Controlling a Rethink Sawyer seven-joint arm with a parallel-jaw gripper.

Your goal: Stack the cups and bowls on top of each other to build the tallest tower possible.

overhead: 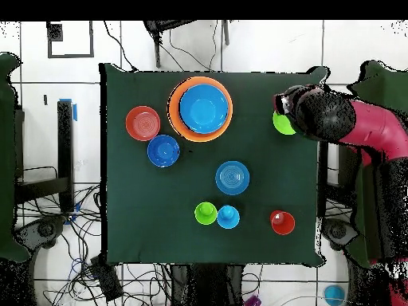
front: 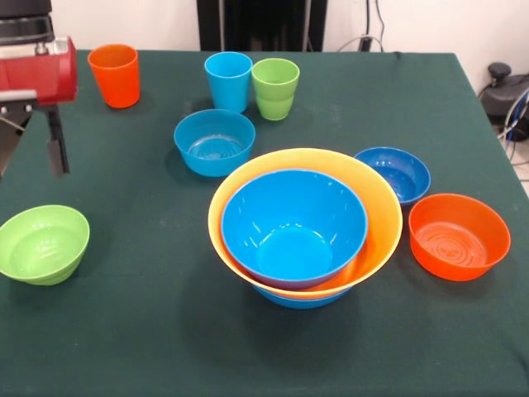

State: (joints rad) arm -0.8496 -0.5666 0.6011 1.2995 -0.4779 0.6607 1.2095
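The tower stands mid-table: a bright blue bowl (front: 293,225) nested in the wide yellow-orange bowl (front: 387,217), with another blue bowl (front: 299,300) showing underneath. In the overhead view the tower (overhead: 200,109) is at the top centre. The orange cup (front: 115,75), light blue cup (front: 228,80) and lime green cup (front: 275,88) stand upright at the far side. A light blue bowl (front: 214,141), dark blue bowl (front: 394,174), orange bowl (front: 459,236) and lime green bowl (front: 43,244) stand apart. My gripper (front: 54,145) hangs above the near side of the lime green bowl (overhead: 280,125), holding nothing.
The green table's left edge (front: 10,190) lies right under the arm. The red arm (overhead: 374,131) comes in over the table's right side in the overhead view. Cables and equipment (front: 506,91) lie off the table's right edge.
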